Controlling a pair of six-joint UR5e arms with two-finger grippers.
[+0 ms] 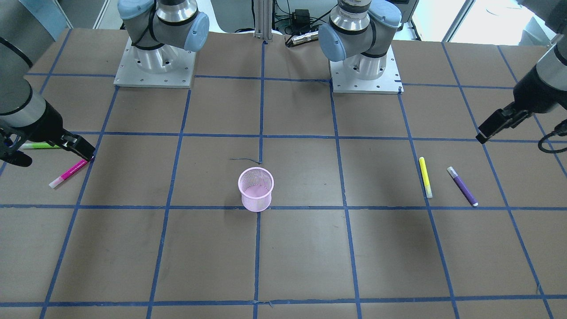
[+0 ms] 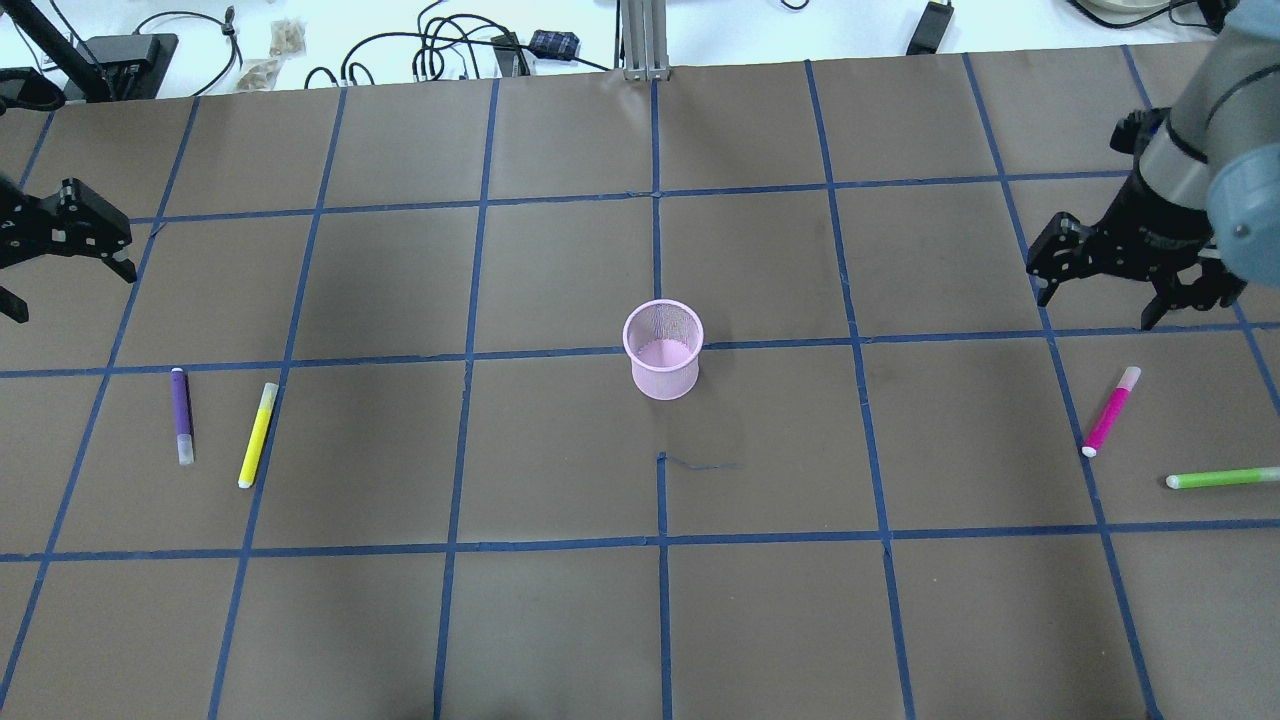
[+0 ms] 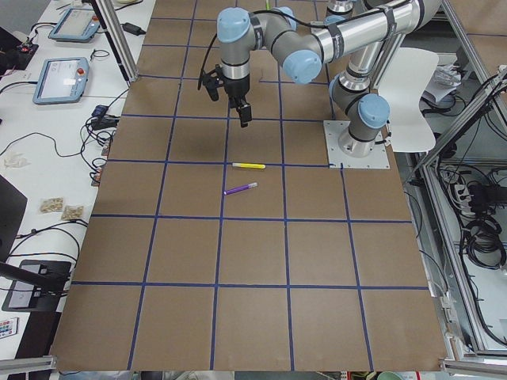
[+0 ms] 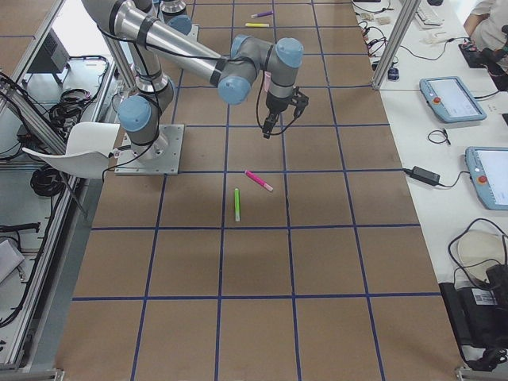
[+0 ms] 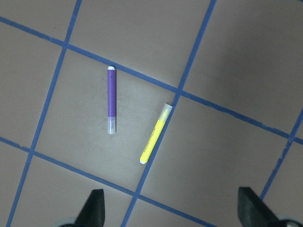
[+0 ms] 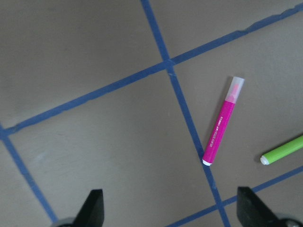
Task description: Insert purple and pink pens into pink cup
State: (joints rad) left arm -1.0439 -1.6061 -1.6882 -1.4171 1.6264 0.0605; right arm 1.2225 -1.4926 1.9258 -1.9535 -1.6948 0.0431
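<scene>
The pink mesh cup (image 2: 662, 350) stands upright and empty at the table's middle (image 1: 256, 189). The purple pen (image 2: 181, 414) lies flat on the left side; it also shows in the left wrist view (image 5: 111, 100). The pink pen (image 2: 1111, 411) lies flat on the right side, and in the right wrist view (image 6: 223, 120). My left gripper (image 2: 70, 292) is open and empty, hovering high up near the purple pen. My right gripper (image 2: 1097, 308) is open and empty, hovering just beyond the pink pen.
A yellow pen (image 2: 257, 435) lies right beside the purple pen. A green pen (image 2: 1222, 479) lies near the pink pen toward the table's right edge. Both arm bases (image 1: 154, 62) stand at the robot's side. Cables (image 2: 430, 50) lie past the far edge.
</scene>
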